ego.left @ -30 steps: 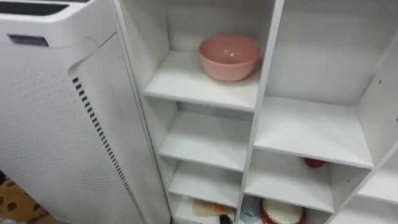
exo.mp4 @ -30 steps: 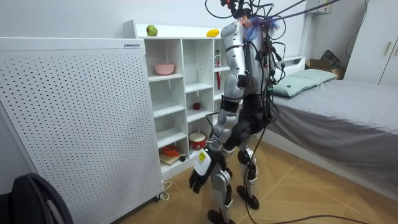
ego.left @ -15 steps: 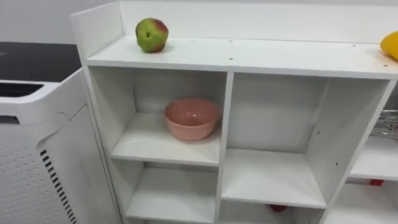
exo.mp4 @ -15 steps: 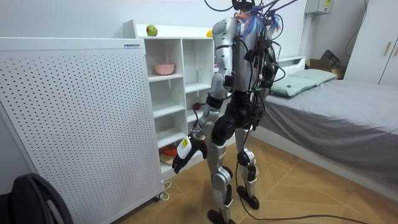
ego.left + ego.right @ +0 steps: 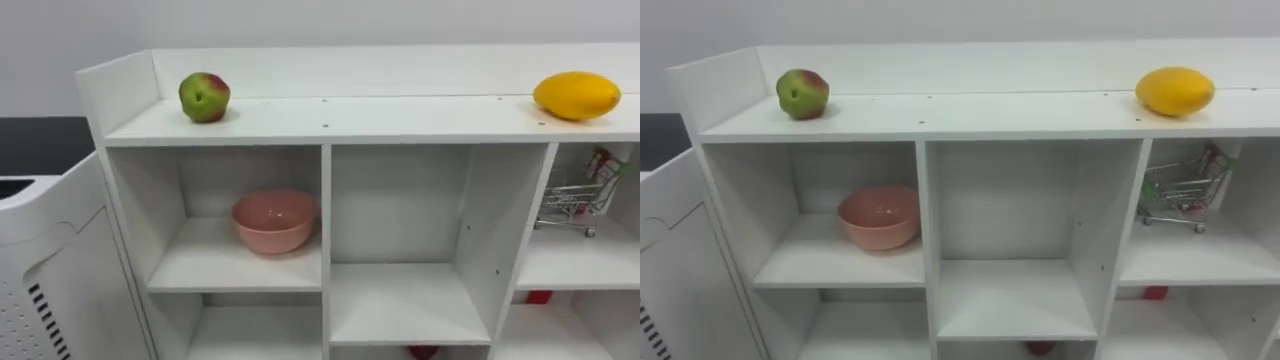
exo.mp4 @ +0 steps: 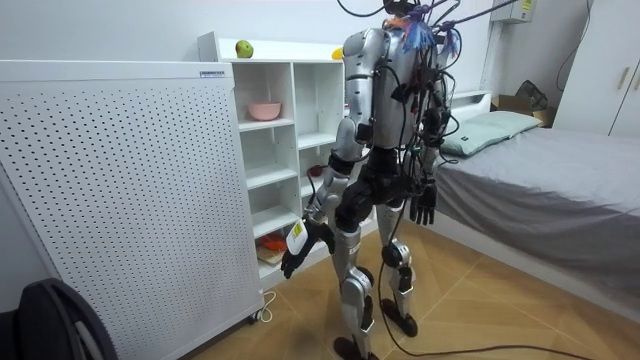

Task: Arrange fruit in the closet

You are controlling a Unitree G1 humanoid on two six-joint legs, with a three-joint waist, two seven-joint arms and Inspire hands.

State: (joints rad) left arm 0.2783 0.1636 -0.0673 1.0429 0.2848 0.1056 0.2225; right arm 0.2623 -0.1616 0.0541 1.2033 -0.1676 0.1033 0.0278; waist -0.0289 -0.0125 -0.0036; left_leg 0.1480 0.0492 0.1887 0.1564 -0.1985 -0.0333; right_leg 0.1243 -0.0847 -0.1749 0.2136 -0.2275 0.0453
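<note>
Room view shows both sets of fingers hanging slack and empty: the left hand [image 6: 297, 248] low at seven o'clock of the robot's hips, the right hand [image 6: 423, 205] at three o'clock, beside its thigh. The robot stands upright facing the white closet [image 5: 325, 250]. On the top board an apple [image 5: 204, 97] sits at ten o'clock of the left eye view and a yellow fruit [image 5: 576, 95] at two o'clock (well apart). A pink bowl [image 5: 273, 220] stands in the compartment under the apple, and a toy shopping cart [image 5: 572, 198] under the yellow fruit.
</note>
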